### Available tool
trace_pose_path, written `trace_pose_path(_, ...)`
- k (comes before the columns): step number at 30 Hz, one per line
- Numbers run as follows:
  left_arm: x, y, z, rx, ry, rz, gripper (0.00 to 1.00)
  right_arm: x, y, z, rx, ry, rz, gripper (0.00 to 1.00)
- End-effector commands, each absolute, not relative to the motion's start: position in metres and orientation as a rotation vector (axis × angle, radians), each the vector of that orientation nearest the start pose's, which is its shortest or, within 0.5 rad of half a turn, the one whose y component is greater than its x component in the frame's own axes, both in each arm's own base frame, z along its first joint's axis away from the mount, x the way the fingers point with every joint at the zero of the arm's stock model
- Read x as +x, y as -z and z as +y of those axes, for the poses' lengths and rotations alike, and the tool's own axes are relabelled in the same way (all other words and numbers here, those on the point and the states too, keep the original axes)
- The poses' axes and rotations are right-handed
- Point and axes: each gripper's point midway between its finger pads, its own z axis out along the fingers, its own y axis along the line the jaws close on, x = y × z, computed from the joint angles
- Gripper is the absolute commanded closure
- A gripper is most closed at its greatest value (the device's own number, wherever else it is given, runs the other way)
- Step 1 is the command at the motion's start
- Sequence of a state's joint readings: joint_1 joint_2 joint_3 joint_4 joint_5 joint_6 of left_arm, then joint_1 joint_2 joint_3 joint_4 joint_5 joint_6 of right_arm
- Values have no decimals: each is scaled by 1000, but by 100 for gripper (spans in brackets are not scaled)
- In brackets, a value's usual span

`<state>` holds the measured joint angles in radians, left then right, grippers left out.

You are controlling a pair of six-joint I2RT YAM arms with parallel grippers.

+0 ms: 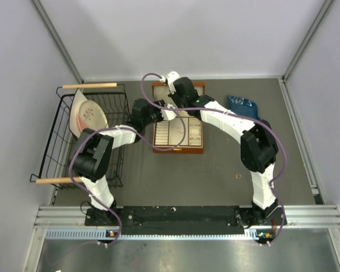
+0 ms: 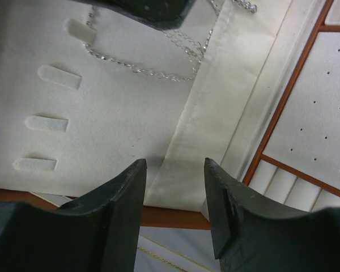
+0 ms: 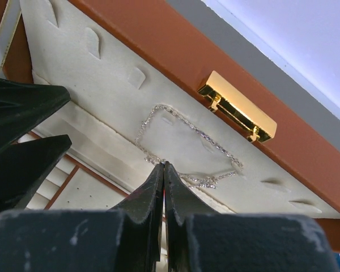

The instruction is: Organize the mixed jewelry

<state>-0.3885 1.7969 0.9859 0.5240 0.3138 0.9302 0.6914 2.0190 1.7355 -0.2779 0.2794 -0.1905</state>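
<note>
Both arms share one build: white shell links and black joint housings.
Left arm [image 1: 102,190]: bulky black motor block toward 9 o'clock in the top view.
Right arm [image 1: 226,119]: matching block toward 3 o'clock.
Purple cable [image 1: 73,161] loops along the left arm, and a second purple cable [image 1: 280,164] along the right.
Left claw [image 2: 174,164]: two dark matte wedge fingers [image 2: 119,215], lightly scuffed.
Right claw [image 3: 163,164]: same dark fingers, pale scratches on the near faces.
Black bases [image 1: 105,218] at 6 o'clock.

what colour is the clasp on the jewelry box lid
Shiny gold. The clasp shows best in the right wrist view.
</note>
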Motion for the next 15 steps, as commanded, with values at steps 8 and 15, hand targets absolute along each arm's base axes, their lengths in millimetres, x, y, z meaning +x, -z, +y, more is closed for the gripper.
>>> trace_pose_path(8, 496, -148, -222, 1283, -170, 1233, 42, 474, -227, 316, -683, -26, 1888, 100)
trace_pose_path(15, 501, -141, -221, 1285, -197, 1225, 43, 472, -224, 314, -680, -27, 1897, 100)
